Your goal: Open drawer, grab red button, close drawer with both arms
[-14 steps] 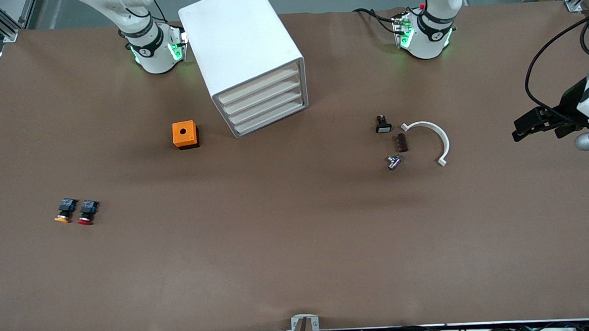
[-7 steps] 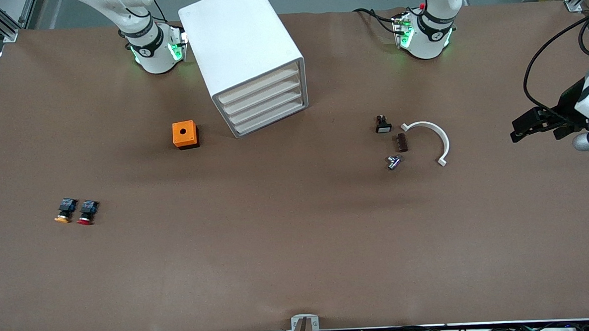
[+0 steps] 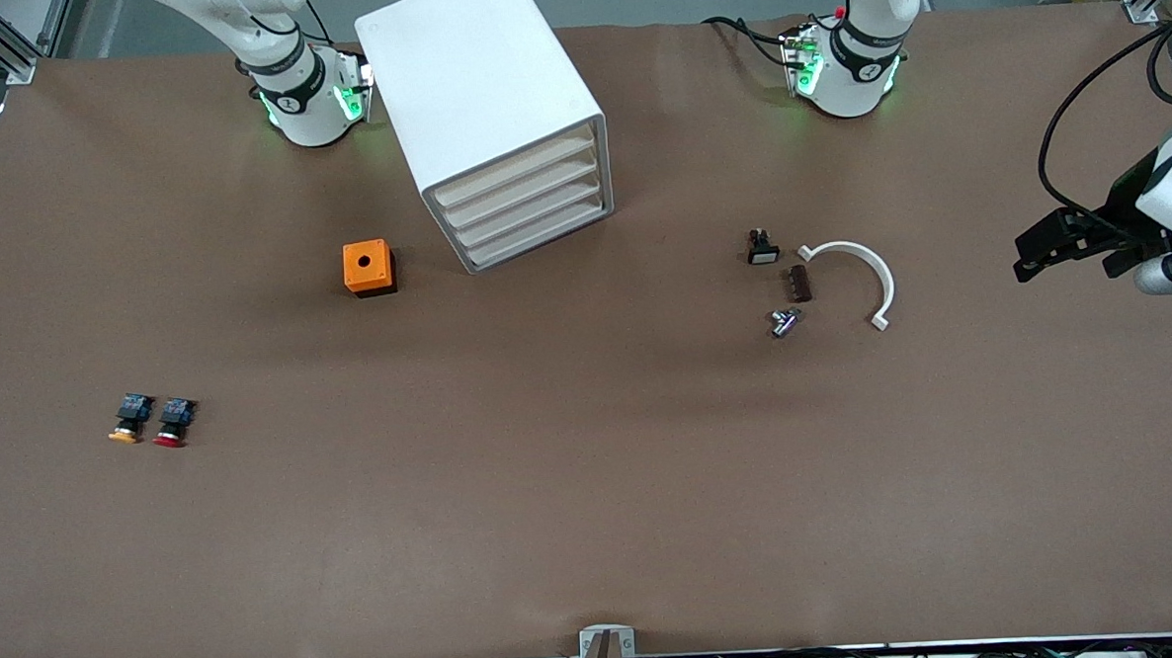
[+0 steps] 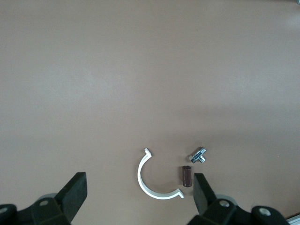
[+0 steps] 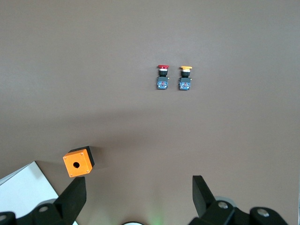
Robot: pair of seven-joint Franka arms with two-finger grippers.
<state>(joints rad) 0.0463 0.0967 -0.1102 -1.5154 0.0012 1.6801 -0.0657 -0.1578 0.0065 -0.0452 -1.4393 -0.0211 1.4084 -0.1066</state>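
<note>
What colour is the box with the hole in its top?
Orange box, clearest in the right wrist view.

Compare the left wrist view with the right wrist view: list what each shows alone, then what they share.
Left wrist only: the white curved clip, brown block and small metal fitting, framed by the open left claw.
Right wrist only: the red button, yellow button, orange box, a drawer-unit corner, and the open right claw.
Shared: the brown table.

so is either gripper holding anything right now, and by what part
Nothing is held. The left gripper hangs open over the table's left-arm end; the right gripper is open too, nothing between its fingers. The red button lies untouched on the table.
</note>
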